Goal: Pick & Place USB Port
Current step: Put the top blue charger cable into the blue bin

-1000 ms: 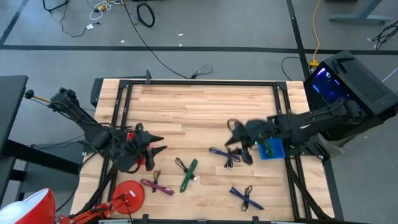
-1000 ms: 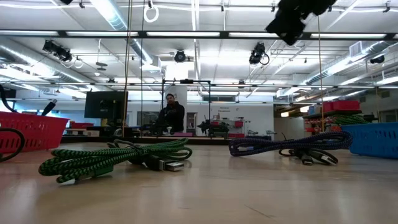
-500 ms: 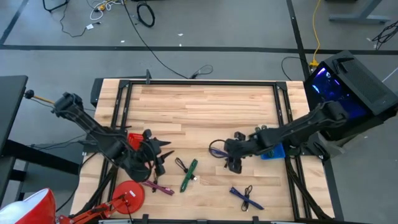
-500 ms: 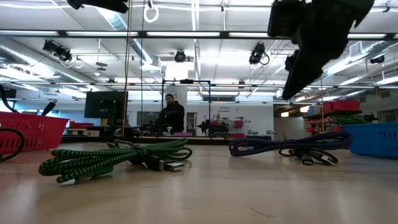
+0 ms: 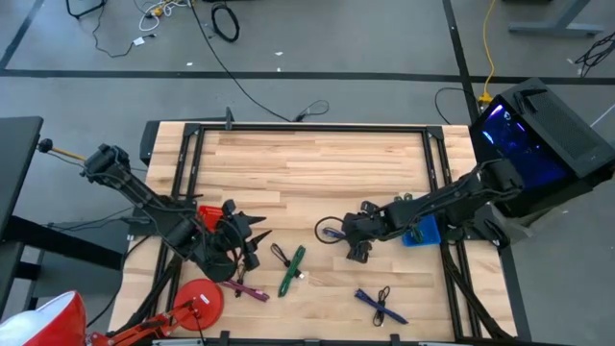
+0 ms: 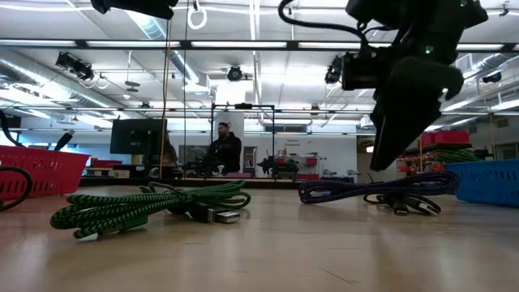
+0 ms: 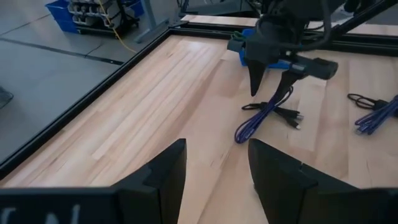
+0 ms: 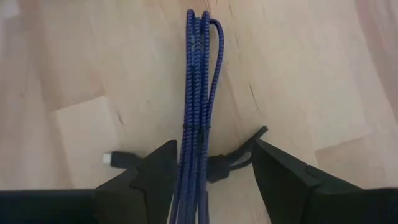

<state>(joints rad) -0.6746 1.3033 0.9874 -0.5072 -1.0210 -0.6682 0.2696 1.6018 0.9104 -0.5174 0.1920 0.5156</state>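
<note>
Right hand (image 8: pixel 208 180) is hovering with fingers spread, straddling the bundled blue braided USB cable (image 8: pixel 198 87), which is lying on the pale wooden plank surface (image 5: pixel 317 173). Left hand (image 7: pixel 214 180) is hanging open near the red plastic basket (image 5: pixel 209 213). Three other coiled braided cables are lying about: one green (image 5: pixel 291 271), one purple (image 5: pixel 242 285), one second blue (image 5: pixel 381 305). Blue plastic bin (image 5: pixel 420 232) is sitting at the right edge.

Bright, even light falls from long ceiling strip lamps (image 6: pixel 243 45), which glare white in the low view. The pale wooden table (image 5: pixel 317 163) shows only faint shadows (its near edge blurs at table height).
</note>
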